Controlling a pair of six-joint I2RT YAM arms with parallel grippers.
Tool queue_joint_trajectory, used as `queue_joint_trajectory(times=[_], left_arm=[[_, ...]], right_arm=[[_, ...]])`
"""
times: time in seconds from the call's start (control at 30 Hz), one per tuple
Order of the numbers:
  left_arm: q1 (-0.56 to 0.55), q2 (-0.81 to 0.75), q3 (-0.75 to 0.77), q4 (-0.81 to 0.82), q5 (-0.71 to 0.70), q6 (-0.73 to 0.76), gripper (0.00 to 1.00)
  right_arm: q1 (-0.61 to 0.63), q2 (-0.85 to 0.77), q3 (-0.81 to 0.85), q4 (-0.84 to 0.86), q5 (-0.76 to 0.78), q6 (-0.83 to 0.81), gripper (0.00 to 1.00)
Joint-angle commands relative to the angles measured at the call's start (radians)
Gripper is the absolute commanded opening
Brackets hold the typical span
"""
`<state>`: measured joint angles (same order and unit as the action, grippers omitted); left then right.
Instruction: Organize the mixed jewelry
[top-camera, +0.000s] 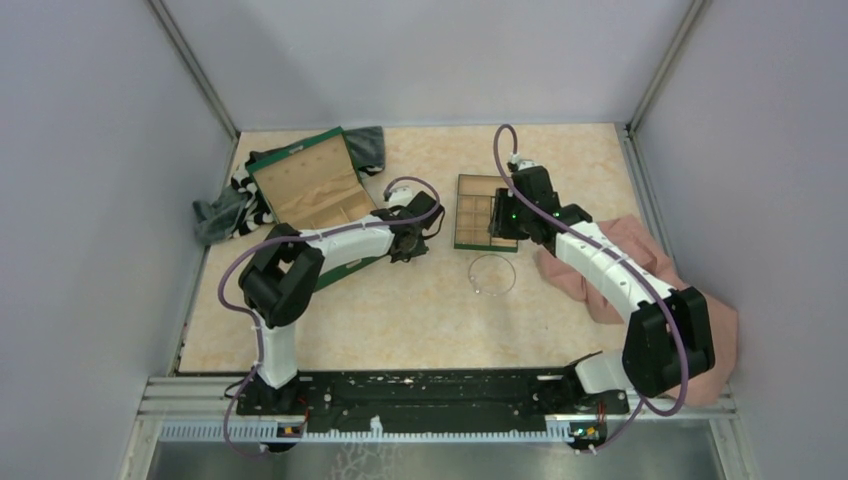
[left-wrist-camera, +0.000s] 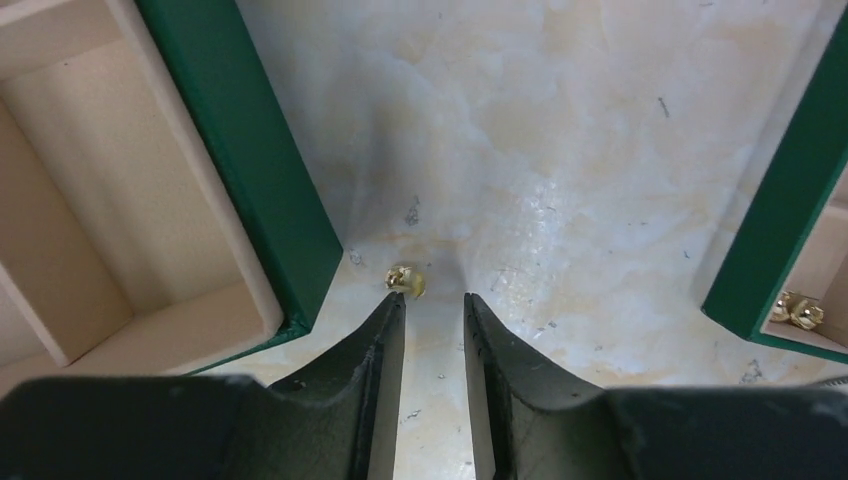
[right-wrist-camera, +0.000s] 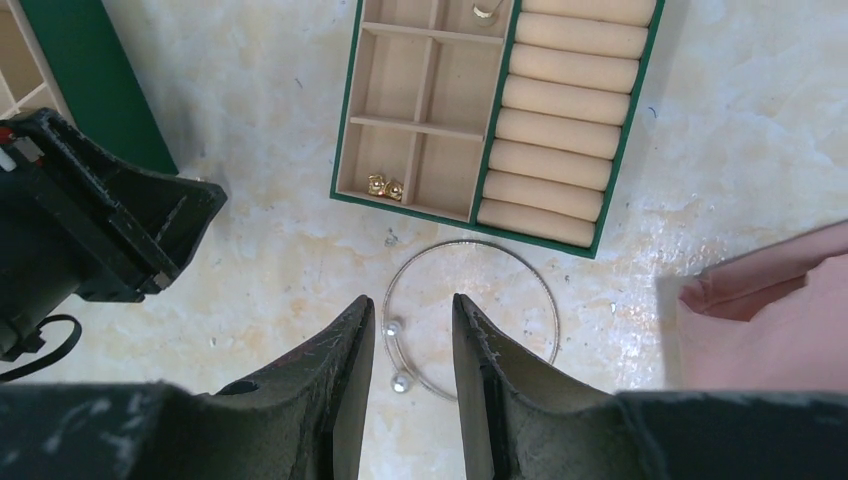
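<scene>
A small gold earring (left-wrist-camera: 405, 281) lies on the marbled table just beyond the tip of the left finger of my left gripper (left-wrist-camera: 435, 297). That gripper's jaws stand a narrow gap apart with only bare table between them. A thin silver hoop (right-wrist-camera: 470, 320) with two bead ends lies flat in front of the green tray (right-wrist-camera: 345, 120). My right gripper (right-wrist-camera: 413, 300) hovers part open well above the green tray. Two gold earrings (right-wrist-camera: 385, 186) sit in a front tray compartment, and another gold piece (right-wrist-camera: 487, 10) lies further back. From above, the hoop (top-camera: 492, 273) lies in front of my right gripper.
A green box (top-camera: 310, 190) with tan compartments stands open at the back left, on striped and grey cloth (top-camera: 225, 210). Its green wall (left-wrist-camera: 250, 150) runs close by the left fingers. A pink cloth (top-camera: 610, 270) lies under the right arm. Grey walls enclose the table.
</scene>
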<state>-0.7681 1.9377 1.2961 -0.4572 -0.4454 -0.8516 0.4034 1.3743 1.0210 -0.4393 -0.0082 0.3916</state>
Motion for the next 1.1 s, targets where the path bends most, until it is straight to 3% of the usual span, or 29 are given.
queue_joint_trajectory(times=[0.0, 0.37, 0.6, 0.83, 0.93, 1.07], left_arm=[[-0.005, 0.018, 0.024, -0.055, -0.044, -0.090, 0.33], [-0.006, -0.002, 0.014, -0.059, -0.029, -0.045, 0.27], [-0.007, -0.146, 0.007, -0.067, -0.005, 0.108, 0.58], [0.009, -0.494, -0.082, -0.074, 0.050, 0.221, 0.64], [0.055, -0.609, -0.084, -0.164, 0.048, 0.217, 0.65], [0.156, -0.720, -0.087, -0.265, 0.044, 0.207, 0.66]], right_arm=[[0.006, -0.049, 0.009, -0.003, 0.013, -0.034, 0.35], [0.006, -0.058, -0.013, 0.001, -0.017, -0.041, 0.35], [0.033, -0.052, -0.006, 0.015, -0.055, -0.047, 0.35], [0.218, 0.143, 0.161, -0.055, 0.027, -0.188, 0.45], [0.292, 0.258, 0.248, -0.060, 0.065, -0.250, 0.47], [0.338, 0.408, 0.370, -0.059, 0.003, -0.336, 0.51]])
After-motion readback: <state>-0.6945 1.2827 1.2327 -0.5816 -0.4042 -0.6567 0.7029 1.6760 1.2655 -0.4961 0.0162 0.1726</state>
